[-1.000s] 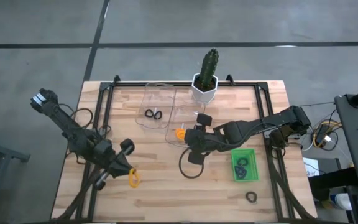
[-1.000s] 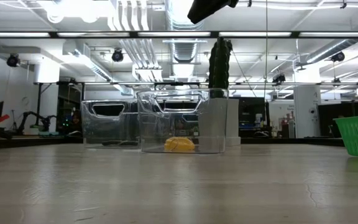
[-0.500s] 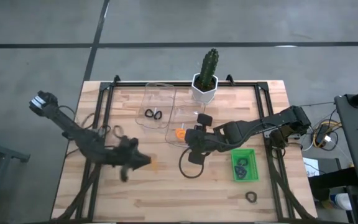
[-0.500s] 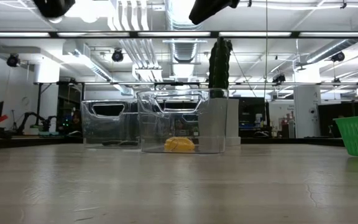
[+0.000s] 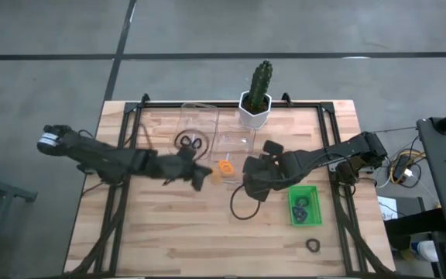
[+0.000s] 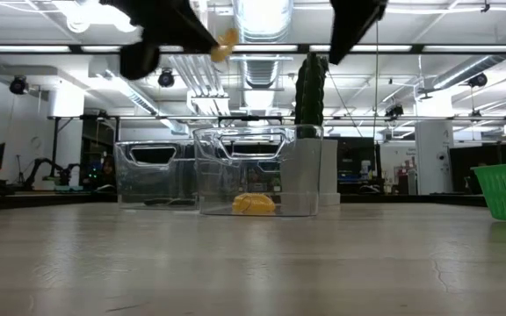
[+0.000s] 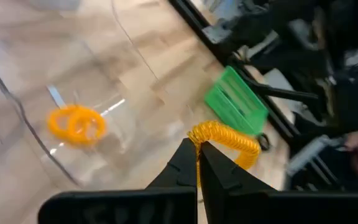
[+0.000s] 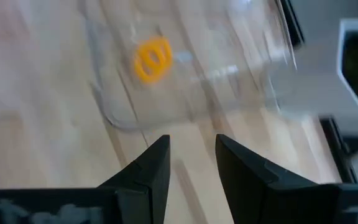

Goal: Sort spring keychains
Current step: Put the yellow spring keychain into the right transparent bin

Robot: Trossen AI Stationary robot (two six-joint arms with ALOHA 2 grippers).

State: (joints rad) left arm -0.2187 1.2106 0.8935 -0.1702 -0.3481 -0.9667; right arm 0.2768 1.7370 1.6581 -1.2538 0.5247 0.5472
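Note:
My left gripper (image 7: 198,149) is shut on an orange spring keychain (image 7: 224,139) and hangs above the table beside the right-hand clear bin (image 5: 235,147). In the low view that keychain (image 6: 227,44) shows high over the bins. More orange keychains (image 7: 76,122) lie on that bin's floor. The left clear bin (image 5: 194,124) holds black keychains (image 5: 190,142). My right gripper (image 8: 191,152) stands open just near of the orange bin, with nothing between its fingers. One black keychain (image 5: 313,245) lies on the table near the front right. My left gripper pinches one end of the orange coil (image 7: 199,135) between its two fingertips. The fingers come from the table's left, slanting a little downward. The rest of the coil sticks out beyond the fingertips, lifted clear of table and bin.
A green basket (image 5: 303,205) with dark keychains sits at the right. A cactus in a white pot (image 5: 255,105) stands at the far edge behind the bins. A loose black cable loop (image 5: 238,208) lies below my right arm. Bare wood lies at the near left.
My left gripper has carried the orange keychain from the table's near left, down and toward the far right, to beside the orange bin, turning its wrist on the way. My right gripper has tipped at the wrist and drawn slightly toward the right edge, staying open.

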